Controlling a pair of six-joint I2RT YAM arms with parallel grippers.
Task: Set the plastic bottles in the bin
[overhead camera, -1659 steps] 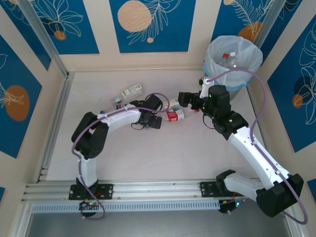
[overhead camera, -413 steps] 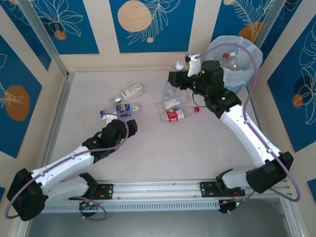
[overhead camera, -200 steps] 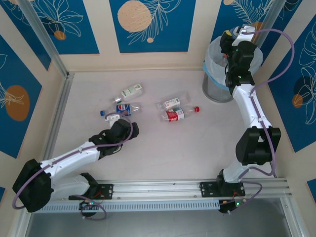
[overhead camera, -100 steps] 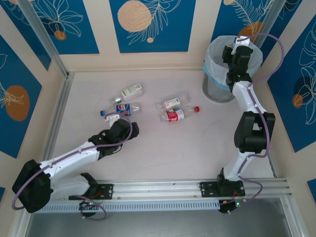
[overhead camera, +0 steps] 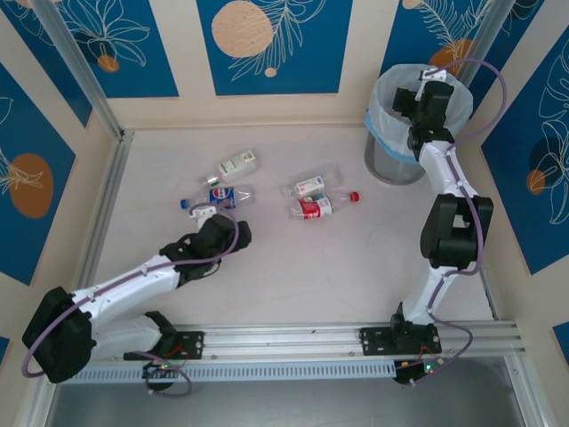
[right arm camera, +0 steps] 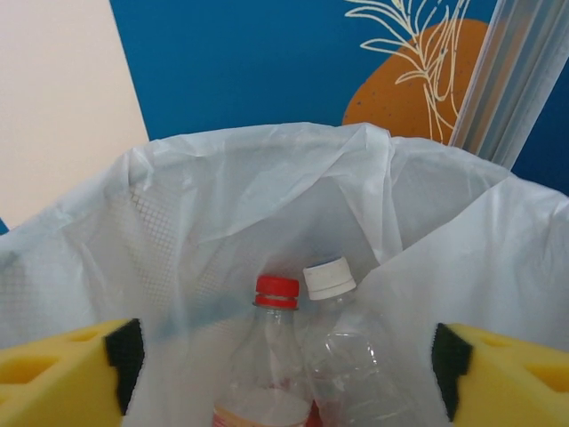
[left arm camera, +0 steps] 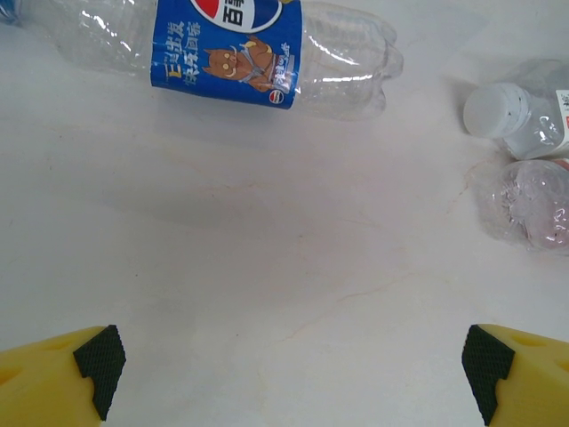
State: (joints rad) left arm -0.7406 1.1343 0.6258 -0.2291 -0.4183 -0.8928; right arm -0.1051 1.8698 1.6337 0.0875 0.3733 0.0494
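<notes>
Right gripper [right arm camera: 286, 366]: yellow pads wide apart, nothing clamped, positioned over the round grey metal bin [overhead camera: 384, 162] with translucent bag liner, upper right of the top view. In the bin, a clear red-capped bottle [right arm camera: 276, 307] and a clear white-capped bottle [right arm camera: 333, 289] stand side by side. Left gripper [left arm camera: 292, 369]: pads wide apart, empty, near a clear blue-labelled plastic bottle [left arm camera: 227, 44] lying on the pale table [overhead camera: 293, 267]. A green-white-labelled bottle [overhead camera: 237, 164], a white-labelled bottle [overhead camera: 309, 186] and a red-labelled bottle [overhead camera: 316, 207] lie at mid-table.

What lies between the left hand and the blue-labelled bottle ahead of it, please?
The stretch is bare: in the left wrist view, pale table separates the open left hand from the blue-labelled bottle.
</notes>
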